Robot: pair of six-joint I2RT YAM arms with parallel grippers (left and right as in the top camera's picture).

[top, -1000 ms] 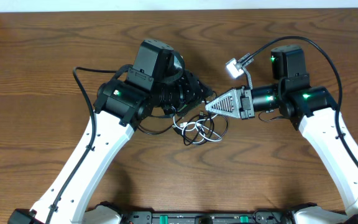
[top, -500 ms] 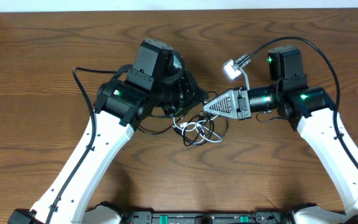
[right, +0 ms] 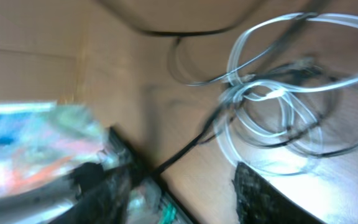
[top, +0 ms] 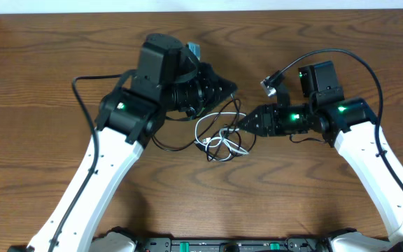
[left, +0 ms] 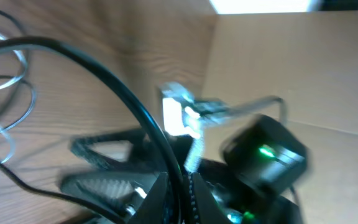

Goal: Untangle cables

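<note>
The cables (top: 221,136) lie in a loose tangle on the worktop (top: 47,70), between the two arms. The left tool (top: 224,88) is pressed together on a black cable (left: 123,93), which arcs from its tips back toward the tangle. A second ago this tool hung a little lower above the bundle. It now stands higher and further from it, and the whole left arm has swung up and to the left.

With that pull the tangle has opened out. A loop of the white cable (right: 247,92) is drawn up toward the left tool, where before the loops sat tight together.

The right tool (top: 247,126) has rolled on its wrist. It shows as a dark shape instead of the grey triangle seen earlier, and sits slightly lower, at the right edge of the tangle. Its fingers, closed before, are now spread. In the blurred right wrist view a black strand runs into the gap between them, but they are not pinching it.
</note>
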